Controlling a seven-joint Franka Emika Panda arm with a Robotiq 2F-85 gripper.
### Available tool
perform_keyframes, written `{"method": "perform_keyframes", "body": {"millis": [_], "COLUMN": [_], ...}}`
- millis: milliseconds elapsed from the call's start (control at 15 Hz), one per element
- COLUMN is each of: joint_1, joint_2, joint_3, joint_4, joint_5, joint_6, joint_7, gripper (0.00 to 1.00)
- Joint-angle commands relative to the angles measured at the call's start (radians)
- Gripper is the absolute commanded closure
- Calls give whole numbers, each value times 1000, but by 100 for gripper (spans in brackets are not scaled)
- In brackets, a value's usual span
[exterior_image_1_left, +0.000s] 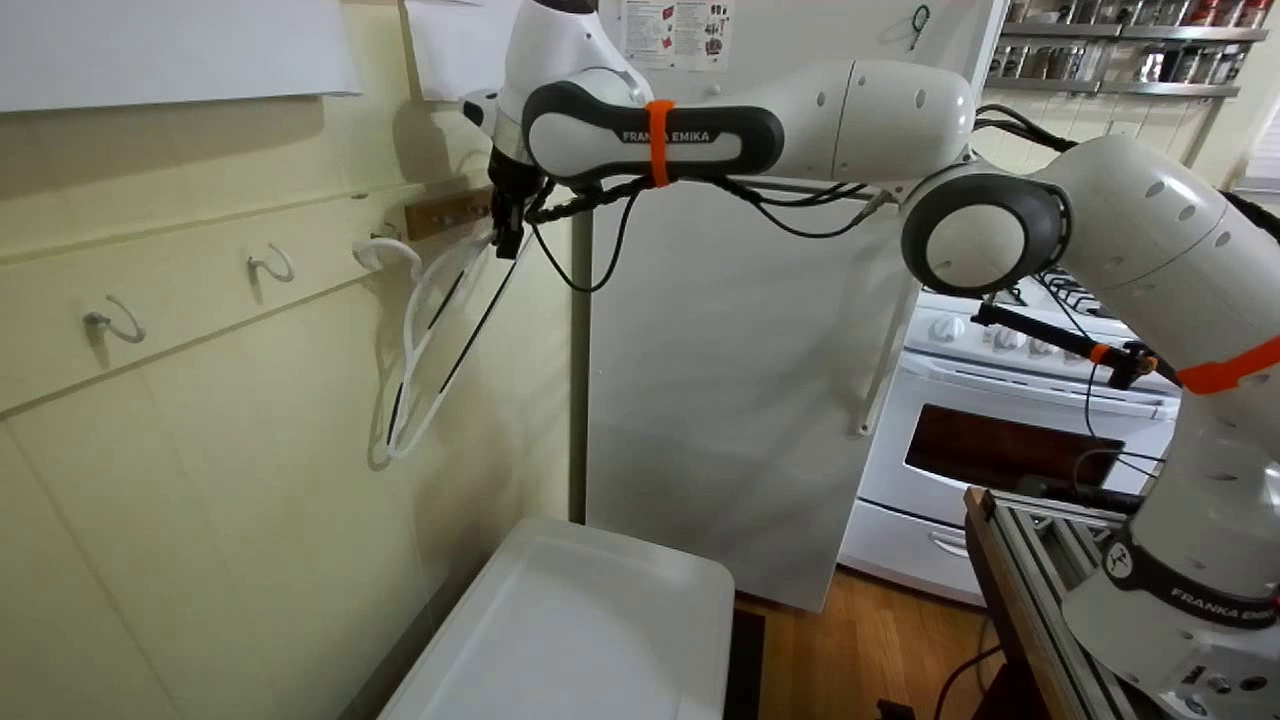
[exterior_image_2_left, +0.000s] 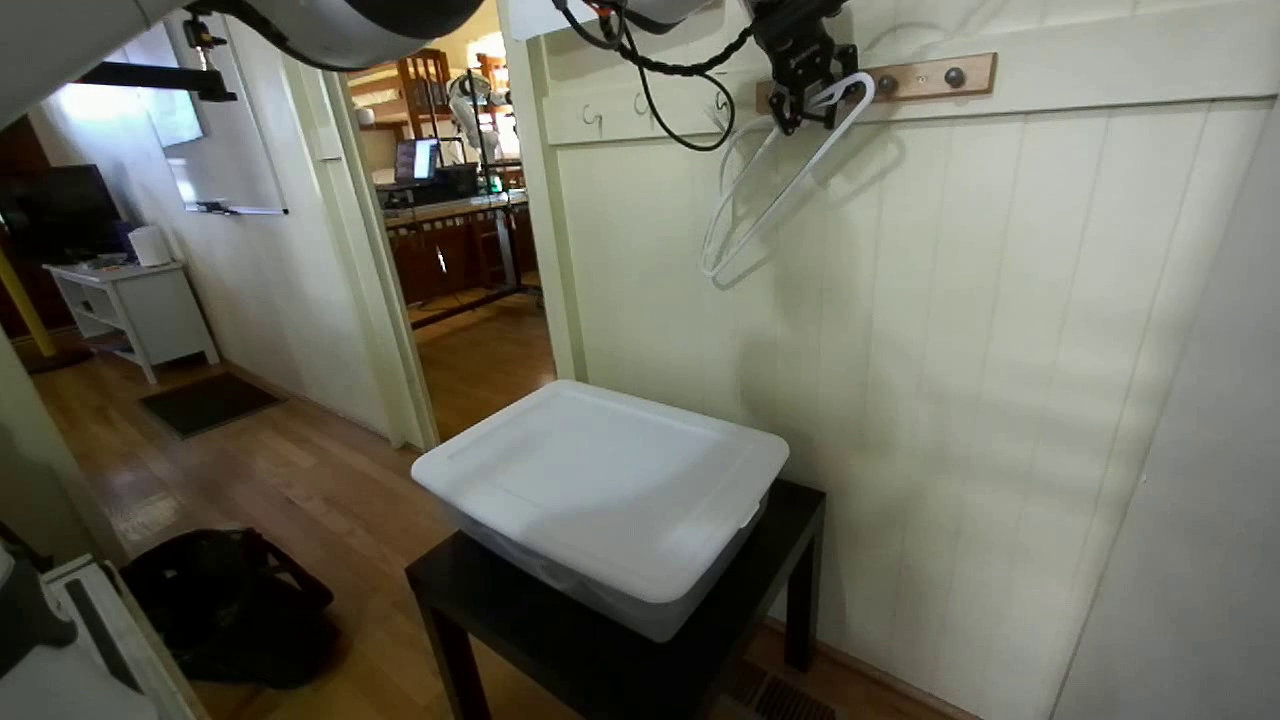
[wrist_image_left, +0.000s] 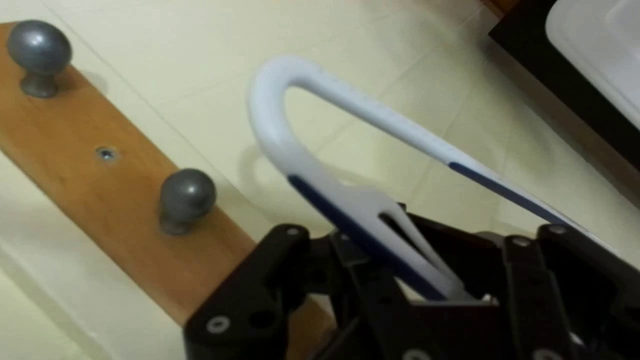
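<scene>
Right now your gripper (exterior_image_2_left: 808, 115) hangs high beside the cream panelled wall (exterior_image_2_left: 980, 300), its fingers pinching one limb of a white plastic hanger (wrist_image_left: 350, 202). The hanger tilts steeply — one rounded corner juts out just past the gripper, while in both exterior views you can see the opposite corner dip well below it. Dark strips run along its limbs, and in the wrist view a narrow slot shows where the held limb slips in between the fingers. Near the gripper, you have a wooden rail (wrist_image_left: 120, 200) fixed to the wall, with round grey knobs (wrist_image_left: 189, 195) standing out from it. Along the same wall run white hooks (exterior_image_1_left: 95, 320); a curved white stretch of the hanger appears close to the hook nearest the rail, but you cannot tell whether they touch. Below, well apart from the hanger, a lidded bin (exterior_image_2_left: 600, 480) sits on a black table (exterior_image_2_left: 515, 605). In an exterior view you also have a tall refrigerator (exterior_image_1_left: 720, 400) and a white stove (exterior_image_1_left: 900, 540) — both behind the arm (exterior_image_1_left: 900, 120). Farther off, a lit screen (exterior_image_2_left: 426, 158) shows above a desk (exterior_image_2_left: 450, 210).
</scene>
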Motion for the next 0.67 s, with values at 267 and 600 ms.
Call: {"method": "perform_keyframes", "body": {"millis": [267, 600], "joint_1": [-10, -4], "joint_2": [43, 40], "joint_3": [8, -5], "joint_4": [76, 94], "joint_5": [16, 2], "joint_6": [-19, 15], "joint_7": [38, 87], "gripper": [100, 100]}}
